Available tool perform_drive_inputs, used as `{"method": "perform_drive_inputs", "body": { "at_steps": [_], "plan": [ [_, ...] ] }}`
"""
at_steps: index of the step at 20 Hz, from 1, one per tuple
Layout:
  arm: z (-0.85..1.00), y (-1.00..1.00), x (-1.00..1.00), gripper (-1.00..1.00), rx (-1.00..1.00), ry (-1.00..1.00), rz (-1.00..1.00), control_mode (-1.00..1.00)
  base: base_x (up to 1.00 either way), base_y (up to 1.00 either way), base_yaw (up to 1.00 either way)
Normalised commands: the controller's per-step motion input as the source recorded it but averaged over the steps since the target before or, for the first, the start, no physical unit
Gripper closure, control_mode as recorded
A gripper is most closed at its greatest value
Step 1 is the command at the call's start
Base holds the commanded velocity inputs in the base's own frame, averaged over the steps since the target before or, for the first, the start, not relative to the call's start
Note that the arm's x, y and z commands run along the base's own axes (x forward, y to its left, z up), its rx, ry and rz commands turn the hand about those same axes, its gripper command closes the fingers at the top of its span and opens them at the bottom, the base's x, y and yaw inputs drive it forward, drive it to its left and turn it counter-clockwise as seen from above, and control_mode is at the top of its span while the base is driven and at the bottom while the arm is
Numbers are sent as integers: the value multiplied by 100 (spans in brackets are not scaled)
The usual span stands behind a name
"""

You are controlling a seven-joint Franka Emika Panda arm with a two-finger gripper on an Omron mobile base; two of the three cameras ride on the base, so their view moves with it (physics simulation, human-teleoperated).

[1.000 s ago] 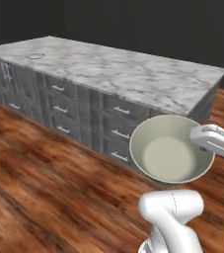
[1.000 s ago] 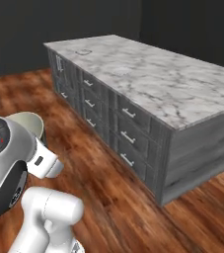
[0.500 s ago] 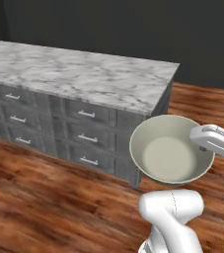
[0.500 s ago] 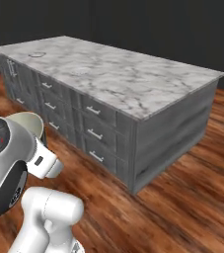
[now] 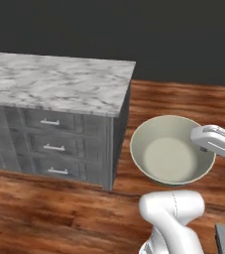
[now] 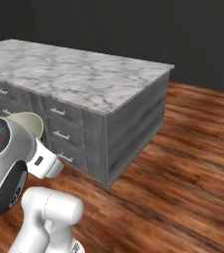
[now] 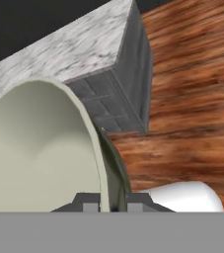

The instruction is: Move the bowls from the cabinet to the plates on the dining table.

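- Currently, the end effector (image 7: 108, 203) is seen clamped on the rim of a bowl (image 5: 171, 151), one finger inside and one outside the wall; the bowl is carried in the air just in front of the arm, above the wood floor (image 6: 182, 163).
- In the hand view the bowl (image 7: 39, 148) is seen edge-on, rim pinched between the finger tips; the grip is judged narrow, so a slip under a sharp swing is possible.
- Compared with a second ago, the whole scene has shifted across both base views while bowl and arm are held in the same spot in frame: the base is judged to be turning or driving, not the desk moving.
- The marble-topped desk (image 5: 59, 89) is now seen with its near corner closer to the bowl; transport toward a plate is judged under way, placement not yet begun.
- A faint round mark on the far left of the top (image 5: 2, 84) may be a plate; too small to confirm.
- The desk corner edge (image 6: 106, 116) is the nearest obstacle; the bowl hangs above the level of the top.
- Open floor is left to the right of the desk for swinging round.
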Motion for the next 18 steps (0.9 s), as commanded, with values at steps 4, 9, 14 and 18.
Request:
{"method": "perform_drive_inputs", "body": {
  "at_steps": [4, 9, 14, 18],
  "plan": [
    [0, 0, 0, 100, 0, 0, 0, 100, 0, 0, -41],
    [0, 0, 0, 100, 0, 0, 0, 100, 0, 0, -43],
    [0, 0, 0, 100, 0, 0, 0, 100, 0, 0, -44],
    [0, 0, 0, 100, 0, 0, 0, 100, 0, 0, -42]
  ]
}}
